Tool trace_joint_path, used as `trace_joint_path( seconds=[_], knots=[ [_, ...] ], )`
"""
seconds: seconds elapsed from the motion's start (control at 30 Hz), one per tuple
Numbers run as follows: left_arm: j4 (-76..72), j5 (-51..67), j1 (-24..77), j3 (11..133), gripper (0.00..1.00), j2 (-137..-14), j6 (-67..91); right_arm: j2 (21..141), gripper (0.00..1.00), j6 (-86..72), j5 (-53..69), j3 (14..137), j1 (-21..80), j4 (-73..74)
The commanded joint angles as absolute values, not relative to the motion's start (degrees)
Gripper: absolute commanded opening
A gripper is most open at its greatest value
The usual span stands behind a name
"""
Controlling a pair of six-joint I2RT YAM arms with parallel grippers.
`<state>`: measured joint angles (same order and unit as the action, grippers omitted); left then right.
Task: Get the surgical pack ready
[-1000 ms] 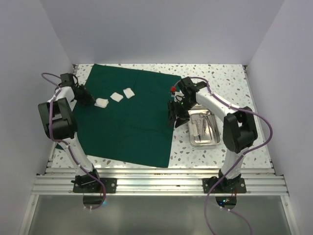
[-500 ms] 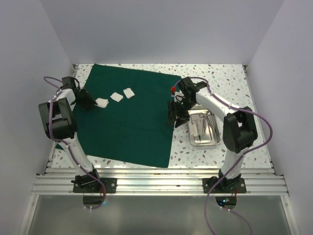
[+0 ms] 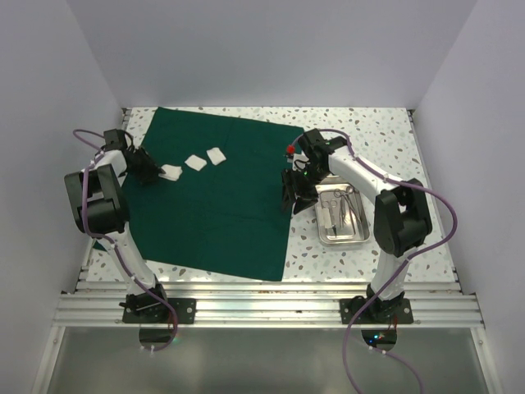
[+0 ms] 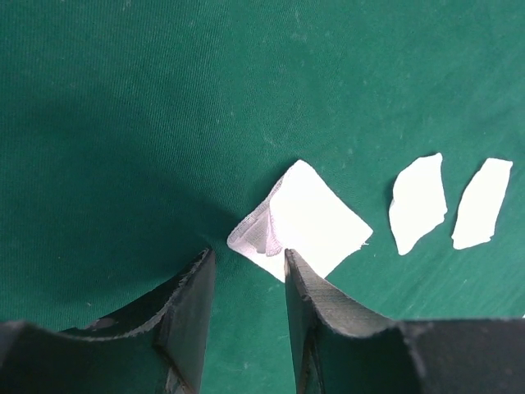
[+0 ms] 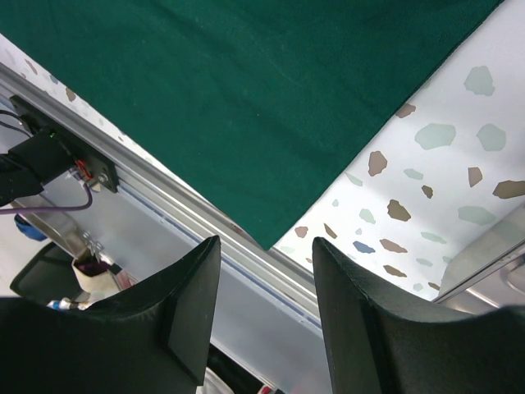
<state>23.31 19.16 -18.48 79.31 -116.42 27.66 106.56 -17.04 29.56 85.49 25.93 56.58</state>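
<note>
One green drape (image 3: 213,197) covers the tabletop's (image 3: 385,123) left and middle, with three white gauze squares (image 3: 195,162) on it. One steel tray (image 3: 340,240) sits near the right edge, its metal instruments (image 3: 338,205) too small to count.

We see: cloth (image 3: 213,205) dark green | gauze squares (image 4: 316,217) white | tray (image 3: 343,240) silver | table (image 3: 369,123) white, speckled grey and brown | cables (image 5: 45,210) purple
</note>
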Motion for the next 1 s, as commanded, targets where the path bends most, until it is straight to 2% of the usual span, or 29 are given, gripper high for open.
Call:
trace_joint_path(
  seconds=[0.0,0.17,0.47,0.57,0.6,0.7,0.97],
  knots=[
    [20.4,19.9,-18.8,78.9,0.42,-116.3,28.7,105.9,0.52,-17.1,30.1,86.0,26.1,57.0],
    [19.8,20.0,-18.7,79.5,0.40,-117.4,30.1,106.2,0.52,-17.1,30.2,86.2,26.2,57.0],
    [18.0,20.9,-18.7,80.7,0.29,-119.1,31.9,106.3,0.52,-17.0,30.1,86.1,26.2,57.0],
    [18.2,20.7,-18.7,81.0,0.22,-119.3,31.6,106.3,0.52,-16.8,30.1,86.0,26.1,57.1],
    [18.3,20.7,-18.6,81.1,0.14,-119.3,31.6,106.3,0.52,-16.8,30.1,86.0,26.2,57.1],
    [18.7,21.0,-18.7,81.3,0.00,-118.8,31.5,106.4,0.52,-16.5,29.9,86.1,26.1,57.4],
    [22.9,22.1,-15.7,79.5,0.00,-108.2,27.4,106.2,0.52,-16.1,31.1,88.2,26.3,56.9]
  ],
)
